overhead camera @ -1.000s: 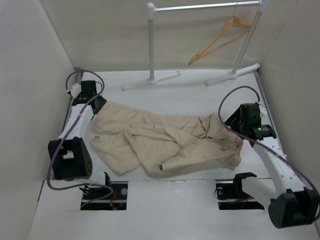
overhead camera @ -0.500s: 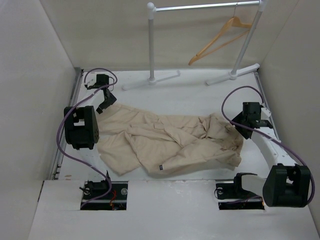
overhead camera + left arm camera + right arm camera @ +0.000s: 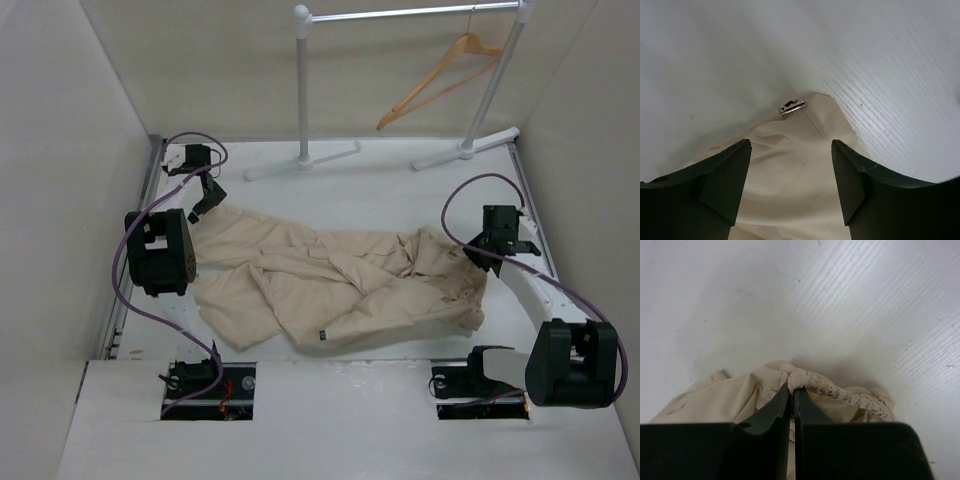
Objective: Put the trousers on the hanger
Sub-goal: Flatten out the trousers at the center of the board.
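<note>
- On the white table (image 3: 400,190), the trousers (image 3: 335,285) lie crumpled in a loose heap. They are spread from the left arm's side across to the right arm's side, with the legs side by side and their ends apart at the left.
- At the far edge of the table stands a white rack (image 3: 303,90). The hanger (image 3: 440,80) hangs by its hook from the rack's top rail, near the right-hand post. It is tilted, with its left end low, and is well apart from the trousers.
- The left gripper (image 3: 207,197) is at the far left corner of the trousers, pointing down at the cloth.
- Left wrist view: the left gripper (image 3: 790,147) is spread wide, with beige cloth showing between its two fingers (image 3: 722,175). Nothing is held. A small metal cord end (image 3: 792,107) sits at the cloth's edge just beyond the fingertips, on the table surface. Whether the fingers touch the cloth cannot be determined.
- The right gripper (image 3: 480,250) is at the right end of the trousers, against the bunched cloth.
- Right wrist view: the right gripper (image 3: 791,390) has its jaws pressed together, leaving only a thin slit. The fingertips meet a gathered, elastic-looking edge (image 3: 840,390) of the trousers, and a fold of that edge appears nipped between them. The cloth there rests on the table.
</note>
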You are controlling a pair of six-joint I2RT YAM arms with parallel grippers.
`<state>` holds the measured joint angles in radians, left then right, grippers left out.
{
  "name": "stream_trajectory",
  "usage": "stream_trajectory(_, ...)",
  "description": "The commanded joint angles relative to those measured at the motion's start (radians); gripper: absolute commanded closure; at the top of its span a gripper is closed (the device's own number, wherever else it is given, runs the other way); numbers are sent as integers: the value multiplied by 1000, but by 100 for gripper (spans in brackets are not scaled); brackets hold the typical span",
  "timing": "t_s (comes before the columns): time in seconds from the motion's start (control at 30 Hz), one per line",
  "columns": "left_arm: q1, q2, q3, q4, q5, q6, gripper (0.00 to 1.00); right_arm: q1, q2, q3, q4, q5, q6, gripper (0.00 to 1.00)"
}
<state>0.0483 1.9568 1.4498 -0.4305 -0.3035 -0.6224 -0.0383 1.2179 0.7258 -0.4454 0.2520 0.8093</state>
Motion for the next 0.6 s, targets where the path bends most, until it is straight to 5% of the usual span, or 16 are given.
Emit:
stream_trajectory(0.0, 12, -6, 58, -2, -5, 23, 36, -8, -83, 69, 76, 10, 16, 94)
stream_trajectory(0.23, -14, 118, 181, -33, 9, 85, 39, -38, -80, 135, 68, -33, 30, 94)
stream_trajectory(0.4, -14, 172, 195, -56, -5, 75, 64, -45, -98, 152, 97, -37, 34, 95)
stream_trajectory(0.5, -15, 177, 208, -70, -25, 67, 91, -88, -110, 138, 143, -46, 34, 95)
stream_trajectory(0.57, 0, 140, 208, -70, -83, 34, 96, -129, -95, 135, 166, -51, 36, 95)
